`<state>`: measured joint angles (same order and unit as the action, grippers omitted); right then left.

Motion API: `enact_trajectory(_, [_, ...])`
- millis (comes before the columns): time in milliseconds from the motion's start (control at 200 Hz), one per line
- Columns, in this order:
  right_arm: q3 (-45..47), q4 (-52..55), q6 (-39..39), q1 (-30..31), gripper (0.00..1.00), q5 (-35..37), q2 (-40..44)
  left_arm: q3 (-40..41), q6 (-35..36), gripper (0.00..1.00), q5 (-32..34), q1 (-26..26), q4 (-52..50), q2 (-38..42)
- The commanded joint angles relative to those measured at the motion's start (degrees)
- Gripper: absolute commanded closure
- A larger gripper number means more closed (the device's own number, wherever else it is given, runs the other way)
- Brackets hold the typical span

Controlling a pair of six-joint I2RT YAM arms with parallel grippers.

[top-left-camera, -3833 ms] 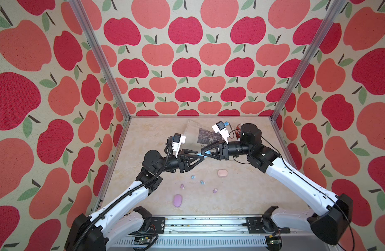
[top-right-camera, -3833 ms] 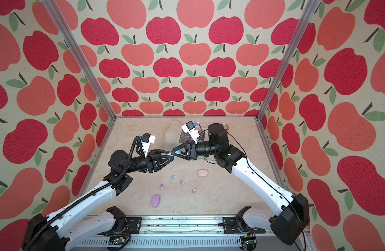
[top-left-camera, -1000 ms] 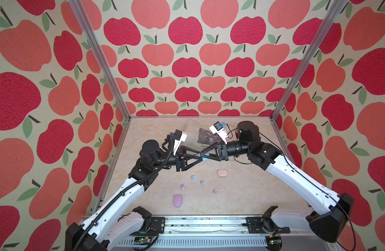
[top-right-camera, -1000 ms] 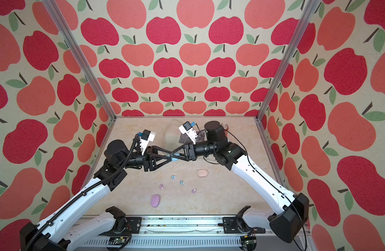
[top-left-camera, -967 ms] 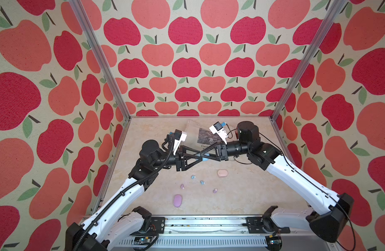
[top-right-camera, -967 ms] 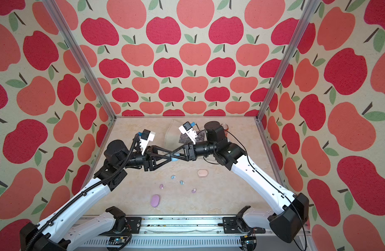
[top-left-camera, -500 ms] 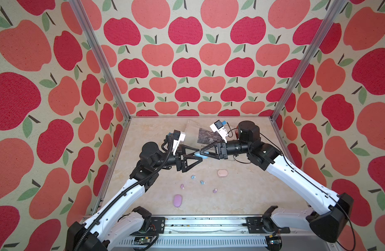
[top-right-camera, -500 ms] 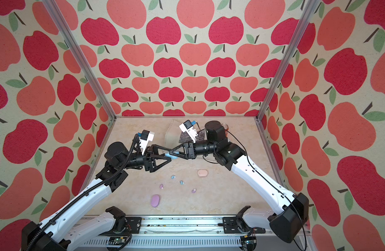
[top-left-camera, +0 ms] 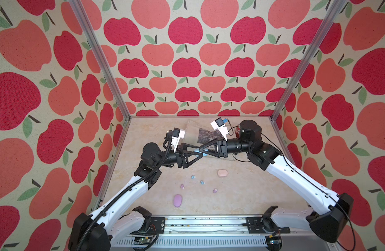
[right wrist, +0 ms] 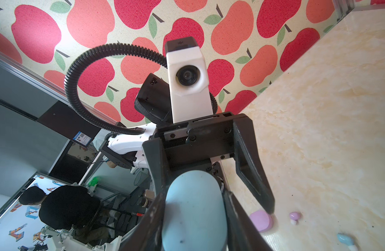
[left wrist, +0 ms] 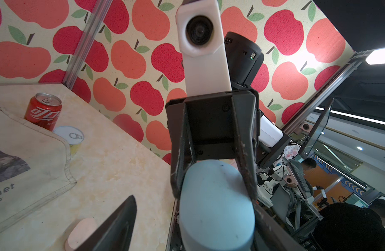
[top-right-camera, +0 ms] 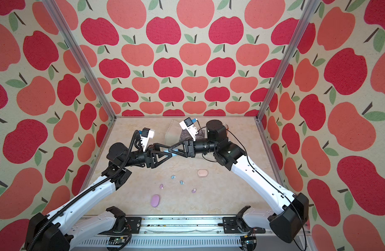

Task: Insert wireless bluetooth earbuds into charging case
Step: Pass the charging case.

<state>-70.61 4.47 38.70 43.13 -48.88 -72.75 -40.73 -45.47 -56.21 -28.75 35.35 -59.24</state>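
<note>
My right gripper [top-left-camera: 201, 151] [right wrist: 194, 195] is shut on a light blue oval charging case [right wrist: 194, 217] [left wrist: 215, 206], held in the air above the table's middle. My left gripper [top-left-camera: 199, 152] [left wrist: 196, 204] faces it, open. The case's free end sits between the left fingers: one finger [right wrist: 156, 165] is beside the case, the other [right wrist: 252, 173] stands apart. On the table below lie two light blue earbuds [top-left-camera: 193, 176] [top-left-camera: 202, 182] and two lilac earbuds [top-left-camera: 182, 186] [top-left-camera: 214, 190], seen in both top views.
A pink case [top-left-camera: 222, 173] and a lilac case [top-left-camera: 177, 200] lie shut on the marble table [top-left-camera: 252, 195]. At the back are a printed cloth bag [left wrist: 24, 152], a red cola can [left wrist: 44, 110] and a tin can [left wrist: 70, 137].
The left jaws have spread wider and the left arm has drawn back a little from the right gripper. The right gripper still holds the blue case in the same place.
</note>
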Motion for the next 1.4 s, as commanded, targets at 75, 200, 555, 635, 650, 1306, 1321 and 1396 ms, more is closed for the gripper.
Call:
enact_trajectory(75, [0.7,-2.9,1.2,0.5,0.87,-0.2,1.1,0.0,-0.9,0.31,-1.4,-0.2,3.6,0.1])
enact_trajectory(200, [0.8,-3.2,1.2,0.5,0.87,-0.2,1.0,-0.2,-0.8,0.42,-1.6,-0.2,3.5,0.0])
enact_trajectory(555, [1.1,-2.1,-0.1,0.5,0.67,1.1,1.3,-0.6,0.4,0.80,-2.4,-0.2,2.3,0.1])
enact_trajectory(635, [0.7,-0.5,-1.4,0.5,0.60,1.2,1.5,-0.6,1.1,0.82,-2.4,-0.2,1.4,0.5])
enact_trajectory(650, [0.6,-0.2,-1.7,0.5,0.58,1.3,1.6,-0.6,1.2,0.82,-2.4,-0.2,1.1,0.7])
enact_trajectory(1306, [-2.6,15.0,-13.8,-0.5,0.32,4.3,3.7,-2.8,4.3,0.85,-4.7,0.8,-5.6,2.0])
enact_trajectory(1321, [-2.6,15.0,-13.8,-0.5,0.32,4.4,3.7,-2.8,4.3,0.85,-4.8,0.8,-5.6,2.0])
enact_trajectory(1396, [-2.7,14.8,-13.5,-0.5,0.32,5.1,3.3,-3.1,4.3,0.86,-5.0,0.9,-5.7,1.9])
